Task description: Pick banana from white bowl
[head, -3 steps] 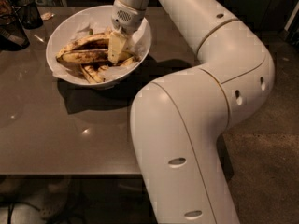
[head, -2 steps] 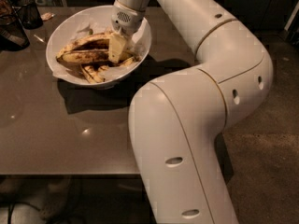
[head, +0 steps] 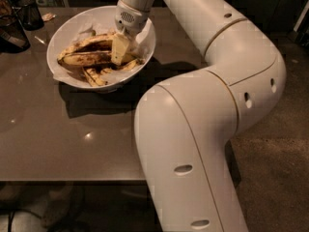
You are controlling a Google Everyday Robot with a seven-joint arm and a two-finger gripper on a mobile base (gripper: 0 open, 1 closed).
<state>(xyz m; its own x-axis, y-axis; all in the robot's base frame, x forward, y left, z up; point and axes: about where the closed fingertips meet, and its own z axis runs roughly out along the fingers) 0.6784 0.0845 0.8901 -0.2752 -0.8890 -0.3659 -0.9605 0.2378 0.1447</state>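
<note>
The pincer (head: pixel 120 50) of a white robot arm (head: pixel 212 95) reaches down into the white bowl (head: pixel 54 46), its pale tip set among the fruit on the bowl's right side. It has just closed, but whether it has hold of anything cannot be told from this angle. The banana (head: pixel 84 58), long, dull yellow and heavily blotched with dark brown, lies across the middle of the bowl, its right end meeting the pincer's tip, apparently in contact. Another browned banana (head: pixel 94 41) lies just behind it, and shorter dark-streaked pieces (head: pixel 95 75) lie in front, by the near rim. Crumpled white paper (head: pixel 91 29) lines the bowl under the fruit. The bowl stands toward the far left of a glossy brown bench (head: pixel 58 134). The arm's bulky elbow and lower link fill the right foreground. A dark container (head: pixel 30 14) stands at the bench's far left corner, apart from the bowl
</note>
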